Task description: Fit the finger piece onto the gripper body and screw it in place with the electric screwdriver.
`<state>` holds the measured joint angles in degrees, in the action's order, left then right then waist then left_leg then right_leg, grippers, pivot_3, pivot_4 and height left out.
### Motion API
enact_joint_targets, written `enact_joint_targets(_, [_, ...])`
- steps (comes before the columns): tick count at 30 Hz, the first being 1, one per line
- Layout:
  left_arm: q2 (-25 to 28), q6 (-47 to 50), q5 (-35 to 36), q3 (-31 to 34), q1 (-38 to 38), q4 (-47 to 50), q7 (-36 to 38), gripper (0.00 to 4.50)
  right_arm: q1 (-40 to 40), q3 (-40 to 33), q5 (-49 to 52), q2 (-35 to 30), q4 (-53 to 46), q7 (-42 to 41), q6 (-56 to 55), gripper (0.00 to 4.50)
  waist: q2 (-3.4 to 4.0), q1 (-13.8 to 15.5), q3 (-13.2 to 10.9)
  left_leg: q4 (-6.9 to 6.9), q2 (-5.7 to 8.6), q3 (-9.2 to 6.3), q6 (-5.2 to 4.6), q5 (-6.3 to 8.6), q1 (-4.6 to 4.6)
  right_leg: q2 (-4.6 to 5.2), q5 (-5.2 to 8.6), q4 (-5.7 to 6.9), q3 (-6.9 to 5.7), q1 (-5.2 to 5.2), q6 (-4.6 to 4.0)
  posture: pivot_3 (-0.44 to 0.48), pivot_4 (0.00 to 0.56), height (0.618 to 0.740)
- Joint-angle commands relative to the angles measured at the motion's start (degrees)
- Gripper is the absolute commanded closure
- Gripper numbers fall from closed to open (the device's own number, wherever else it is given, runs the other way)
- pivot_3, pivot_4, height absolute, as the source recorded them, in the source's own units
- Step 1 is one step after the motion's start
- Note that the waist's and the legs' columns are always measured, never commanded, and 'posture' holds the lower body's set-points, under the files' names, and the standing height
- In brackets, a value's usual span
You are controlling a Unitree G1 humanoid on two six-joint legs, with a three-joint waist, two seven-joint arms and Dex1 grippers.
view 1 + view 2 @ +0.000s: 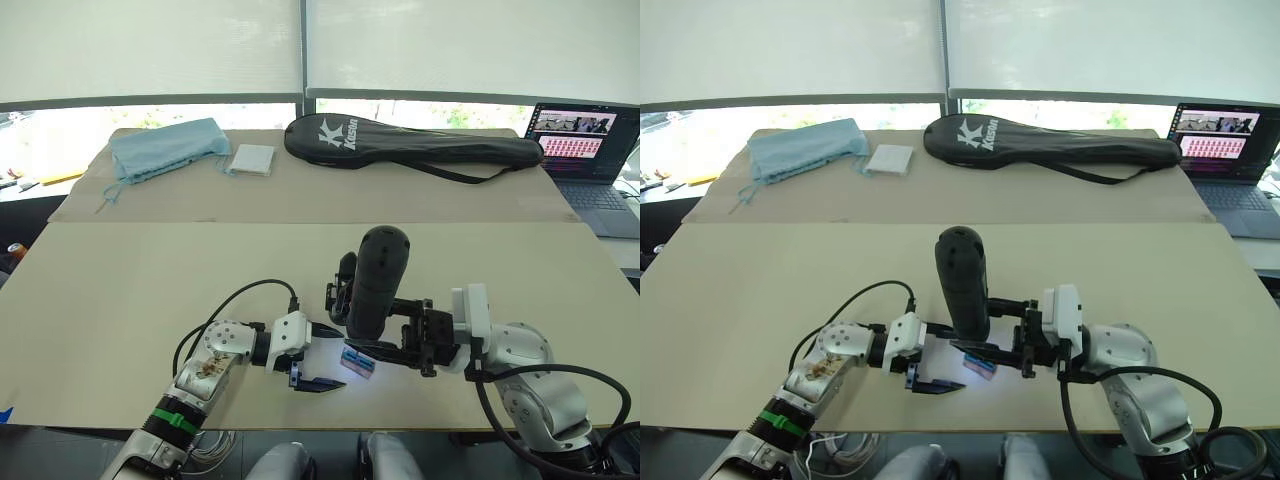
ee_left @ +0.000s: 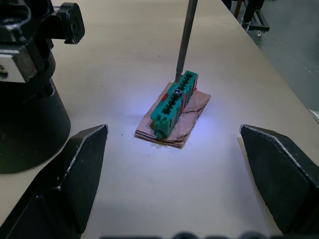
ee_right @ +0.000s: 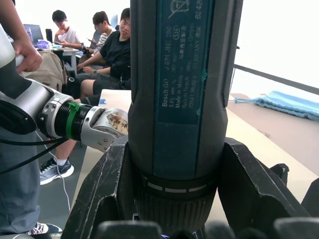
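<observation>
The wide beige cardboard-covered counter (image 1: 150, 290) carries, at its 12 o'clock edge, a long black racket bag (image 1: 410, 148). Near 6 o'clock, the right gripper (image 1: 385, 335) is clamped around the thick matte-black electric screwdriver (image 1: 377, 280), which stands nearly upright with its thin metal bit on a small green toothed block (image 2: 174, 102) lying on a brown paper scrap (image 2: 192, 112). At 9 o'clock of this block, the left gripper (image 1: 318, 358) has its fingers spread wide and holds nothing.
</observation>
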<state>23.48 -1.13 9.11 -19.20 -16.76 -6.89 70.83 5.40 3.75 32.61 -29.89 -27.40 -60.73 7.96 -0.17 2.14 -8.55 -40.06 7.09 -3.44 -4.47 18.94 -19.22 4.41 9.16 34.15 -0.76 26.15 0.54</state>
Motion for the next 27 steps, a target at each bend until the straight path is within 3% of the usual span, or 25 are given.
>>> enact_joint_targets(1, [-0.3, 0.8, -0.6, -2.1, 1.0, -0.9, 0.1, 0.03, 0.2, -0.9, 0.3, 0.0, -1.4, 0.0, -1.9, 2.59, 0.0, 0.0, 0.0, 0.0, 0.0, 0.0, 0.0, 0.0, 0.0, 0.0, 0.0, 0.0, 0.01, 0.0, 0.0, 0.0, 0.15, 0.74])
enact_joint_targets(27, [-0.4, 1.5, -0.5, -2.1, 1.1, -1.1, 0.0, 0.03, 0.4, -0.4, -0.2, 0.3, -0.9, 0.1, -1.6, 2.59, 0.01, 0.0, 0.0, -0.02, 0.0, 0.0, 0.0, 0.0, 0.0, 0.0, 0.0, 0.02, 0.0, 0.0, 0.0, 0.0, 0.15, 0.74])
